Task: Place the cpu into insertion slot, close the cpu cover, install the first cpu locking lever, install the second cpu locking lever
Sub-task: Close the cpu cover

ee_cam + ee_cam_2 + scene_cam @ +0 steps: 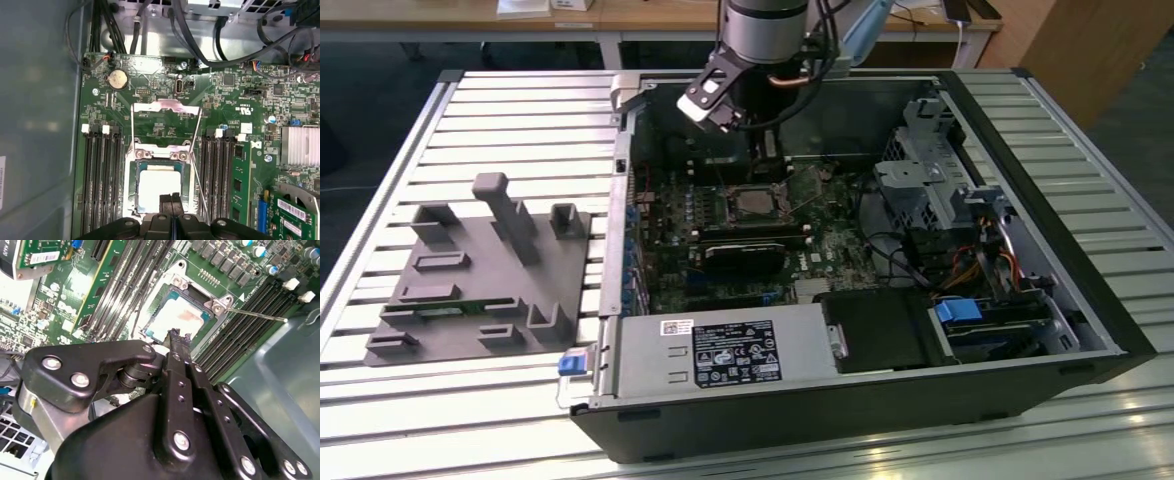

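The cpu (160,187) (172,320) lies flat in the insertion slot (131,185), its dull silver top showing. In the exterior view the slot (754,203) sits mid-board inside the open computer case. The cpu cover (165,106) stands raised from one edge of the slot, with green board showing through its cut-out. One thin wire lever (201,197) (257,314) sticks out beside the slot, unlatched. My gripper (171,197) (177,336) (770,170) hangs just above the cpu's edge, shut, with nothing visible between its fingers.
Long black memory slots (102,180) flank the socket on both sides. A black card (747,250) and a power supply (720,355) lie nearer the case front, with drive cages and cables (947,200) at the exterior view's right. A grey fixture block (480,270) rests on the slatted table.
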{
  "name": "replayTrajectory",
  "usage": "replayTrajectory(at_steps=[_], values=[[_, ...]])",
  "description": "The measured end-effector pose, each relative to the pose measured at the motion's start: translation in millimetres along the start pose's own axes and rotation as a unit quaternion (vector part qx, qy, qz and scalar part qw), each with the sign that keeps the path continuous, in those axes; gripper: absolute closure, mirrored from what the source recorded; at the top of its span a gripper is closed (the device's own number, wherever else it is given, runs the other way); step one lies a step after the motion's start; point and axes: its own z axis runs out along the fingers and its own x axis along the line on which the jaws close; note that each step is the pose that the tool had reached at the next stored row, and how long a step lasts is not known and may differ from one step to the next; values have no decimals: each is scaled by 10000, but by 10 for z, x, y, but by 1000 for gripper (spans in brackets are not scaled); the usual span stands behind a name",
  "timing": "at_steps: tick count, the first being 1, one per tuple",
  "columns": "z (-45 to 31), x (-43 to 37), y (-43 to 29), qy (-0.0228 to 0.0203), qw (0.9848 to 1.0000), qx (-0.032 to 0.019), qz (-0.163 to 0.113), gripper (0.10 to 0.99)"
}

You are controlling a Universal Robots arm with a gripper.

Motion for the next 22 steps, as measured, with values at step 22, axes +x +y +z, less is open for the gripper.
replayTrajectory(at_steps=[22], values=[[-10,-17,411,3,10000,48,-2,980]])
